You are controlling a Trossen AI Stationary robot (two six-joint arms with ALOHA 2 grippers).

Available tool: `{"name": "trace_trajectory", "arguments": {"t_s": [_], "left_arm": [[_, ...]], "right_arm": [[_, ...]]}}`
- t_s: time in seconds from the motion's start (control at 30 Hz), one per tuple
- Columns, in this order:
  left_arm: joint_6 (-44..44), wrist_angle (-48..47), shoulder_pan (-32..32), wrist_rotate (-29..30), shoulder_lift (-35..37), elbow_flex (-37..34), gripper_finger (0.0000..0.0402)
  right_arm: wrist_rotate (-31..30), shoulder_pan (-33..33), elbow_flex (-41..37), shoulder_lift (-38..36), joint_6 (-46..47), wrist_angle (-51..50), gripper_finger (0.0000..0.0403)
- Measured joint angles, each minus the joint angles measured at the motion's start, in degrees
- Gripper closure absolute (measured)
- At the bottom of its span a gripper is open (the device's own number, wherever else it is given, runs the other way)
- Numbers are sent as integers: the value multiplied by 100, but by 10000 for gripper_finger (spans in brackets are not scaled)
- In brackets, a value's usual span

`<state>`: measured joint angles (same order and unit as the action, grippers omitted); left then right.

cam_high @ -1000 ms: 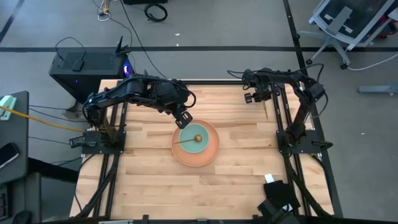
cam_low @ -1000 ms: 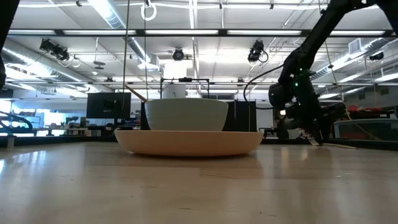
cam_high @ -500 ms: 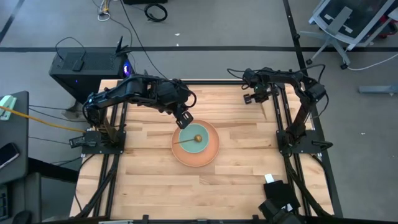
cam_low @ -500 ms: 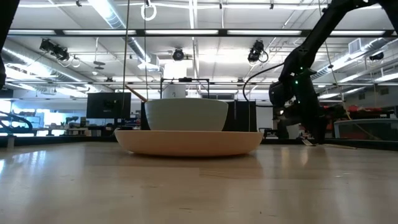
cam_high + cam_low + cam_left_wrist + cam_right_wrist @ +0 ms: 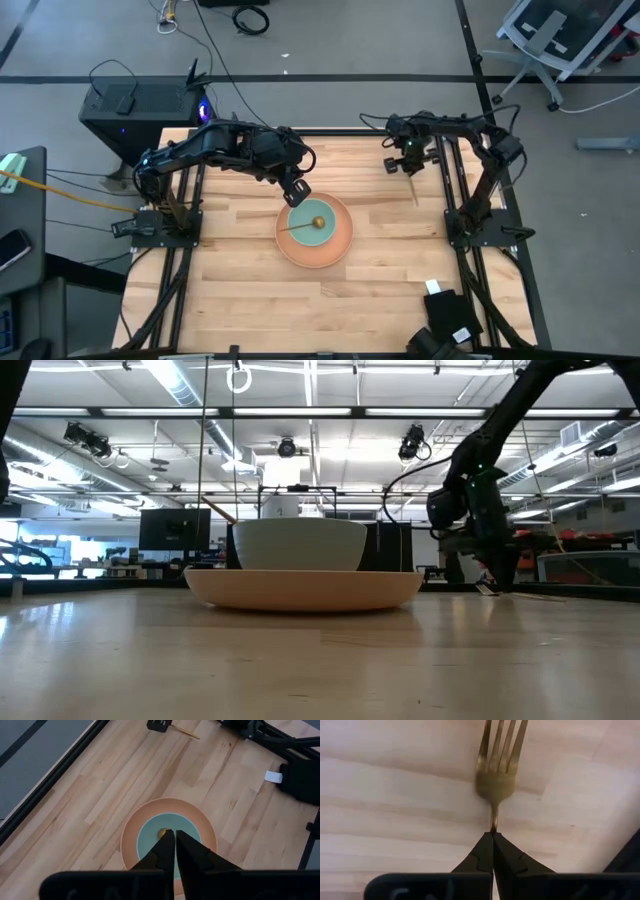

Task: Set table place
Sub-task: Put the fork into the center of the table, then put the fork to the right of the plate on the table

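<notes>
A salmon-orange plate lies at the table's middle with a pale teal bowl on it. A gold spoon lies in the bowl, its handle leaning on the left rim. My left gripper is shut and empty above the bowl's far left rim; in the left wrist view its tips stand over the bowl. My right gripper is at the far right, shut on a gold fork, low over the wood. My right gripper pinches the fork's thin handle just behind its head, between its two fingertips. The fingers lie along the fork, and the tines point away from the gripper. The fork lies flat, close over the table; whether it touches the wood I cannot tell.
A black pouch with a white tag lies at the near right corner. Black rails and arm mounts edge both sides. Bare wood lies between the plate and the fork.
My right gripper has gone a little toward the table's left edge and the plate, carrying the fork low over the wood.
</notes>
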<state>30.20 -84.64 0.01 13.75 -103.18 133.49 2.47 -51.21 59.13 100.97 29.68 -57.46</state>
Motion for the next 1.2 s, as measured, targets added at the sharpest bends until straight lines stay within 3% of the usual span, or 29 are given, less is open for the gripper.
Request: {"name": "trace_trajectory", "arguments": {"t_s": [0.23,0.47,0.73,1.07,1.2], "left_arm": [[2,0,0,-1,0,0,396],[20,79,0,-1,0,0,377],[37,82,0,-1,0,1,396],[66,133,0,-1,0,0,376],[66,177,2,-1,0,0,390]], "right_arm": [[-107,117,-17,-209,271,67,389],[-121,-17,-30,-729,213,83,337],[63,1,-239,-483,181,202,295],[220,75,-739,-483,179,943,303],[196,107,-739,-481,187,948,337]]}}
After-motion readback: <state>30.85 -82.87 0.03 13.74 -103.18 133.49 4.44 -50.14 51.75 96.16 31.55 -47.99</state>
